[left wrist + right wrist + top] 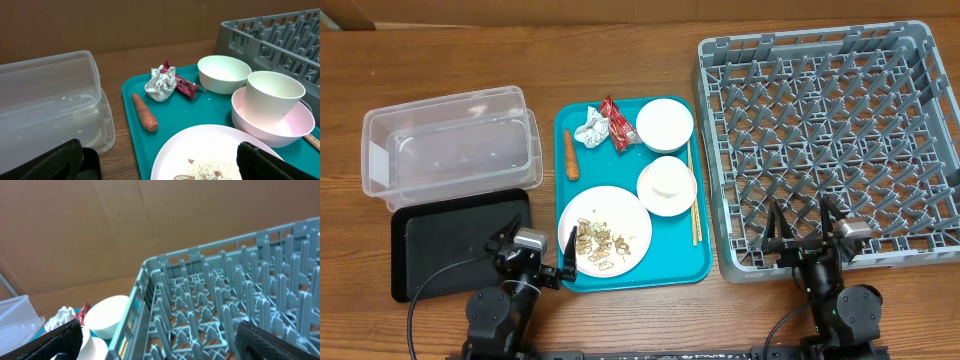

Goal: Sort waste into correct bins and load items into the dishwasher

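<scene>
Brown tabletop [650, 310]; left hand [535, 241] and right hand [800, 212] wide, empty; plate [200, 145] half cut off.

No legible txt or labels

we see the plate [200, 147] on the teal tray [147, 142] cut by the lower edge, its scraps [205, 170] mostly lost to us, chopsticks [312, 141] at the tray's right only a tip

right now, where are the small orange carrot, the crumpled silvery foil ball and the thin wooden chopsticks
small orange carrot [145, 112], left wrist view, mid-body
crumpled silvery foil ball [161, 84], left wrist view, its centre
thin wooden chopsticks [696, 225], overhead view, lower stretch of the pair
</scene>
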Tool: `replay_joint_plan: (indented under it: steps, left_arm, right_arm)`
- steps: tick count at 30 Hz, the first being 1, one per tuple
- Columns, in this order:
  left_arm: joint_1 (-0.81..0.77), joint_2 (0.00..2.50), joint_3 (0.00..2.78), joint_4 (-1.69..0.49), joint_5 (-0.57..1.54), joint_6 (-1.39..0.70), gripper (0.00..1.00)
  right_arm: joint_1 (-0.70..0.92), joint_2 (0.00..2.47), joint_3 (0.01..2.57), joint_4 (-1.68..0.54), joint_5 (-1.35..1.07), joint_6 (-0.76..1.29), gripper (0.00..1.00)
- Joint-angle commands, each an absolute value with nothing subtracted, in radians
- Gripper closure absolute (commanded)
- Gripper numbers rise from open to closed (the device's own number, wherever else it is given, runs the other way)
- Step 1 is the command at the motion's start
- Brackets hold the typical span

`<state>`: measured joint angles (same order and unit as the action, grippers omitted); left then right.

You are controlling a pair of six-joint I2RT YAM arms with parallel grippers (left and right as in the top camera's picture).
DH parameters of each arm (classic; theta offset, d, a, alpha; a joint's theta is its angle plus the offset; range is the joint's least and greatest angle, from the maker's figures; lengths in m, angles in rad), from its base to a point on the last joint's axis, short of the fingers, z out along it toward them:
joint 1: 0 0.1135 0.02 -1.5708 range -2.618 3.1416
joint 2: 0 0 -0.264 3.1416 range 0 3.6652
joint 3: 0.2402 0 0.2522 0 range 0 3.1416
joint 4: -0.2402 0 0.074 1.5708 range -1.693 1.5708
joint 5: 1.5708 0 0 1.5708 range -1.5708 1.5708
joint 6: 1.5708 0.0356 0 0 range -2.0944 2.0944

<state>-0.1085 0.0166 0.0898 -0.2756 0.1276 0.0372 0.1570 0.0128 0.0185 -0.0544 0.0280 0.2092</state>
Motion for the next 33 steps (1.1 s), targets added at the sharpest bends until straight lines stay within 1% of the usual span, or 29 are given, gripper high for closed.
replay_joint_plan:
  steps: [1, 4, 8, 12, 16, 20, 27, 31, 33]
  left_arm:
    - [-0.097, 0.005, 0.083, -0.268, 0.130, 0.053, 0.00]
    - [-0.097, 0.005, 0.083, -0.268, 0.130, 0.052, 0.00]
    - [-0.097, 0.005, 0.083, -0.268, 0.130, 0.052, 0.00]
    - [-0.097, 0.005, 0.083, -0.268, 0.130, 0.052, 0.00]
    - [-0.097, 0.005, 0.083, -0.268, 0.130, 0.052, 0.00]
    - [-0.097, 0.005, 0.083, -0.268, 0.130, 0.052, 0.00]
    - [-0.097, 0.005, 0.083, -0.268, 0.124, 0.053, 0.00]
    - [-0.099, 0.005, 0.083, -0.241, 0.163, 0.034, 0.00]
    - [-0.099, 0.005, 0.083, -0.240, 0.249, -0.007, 0.00]
  right_arm:
    - [0.152, 0.003, 0.008, -0.057, -0.020, 0.210, 0.00]
    - [0.152, 0.003, 0.008, -0.030, -0.033, 0.212, 0.00]
    - [0.152, 0.003, 0.018, 0.046, -0.180, 0.259, 0.00]
    - [0.152, 0.009, 0.097, -0.020, -0.223, 0.343, 0.00]
    - [0.152, 0.052, 0.256, -0.187, -0.225, 0.344, 0.00]
    - [0.152, 0.173, 0.470, -0.386, -0.219, 0.341, 0.00]
    - [0.152, 0.521, 0.897, -0.780, -0.230, 0.339, 0.00]
    - [0.152, 0.707, 1.092, -0.921, -0.234, 0.307, 0.00]
    - [0.152, 0.782, 1.156, -0.938, -0.241, 0.309, 0.00]
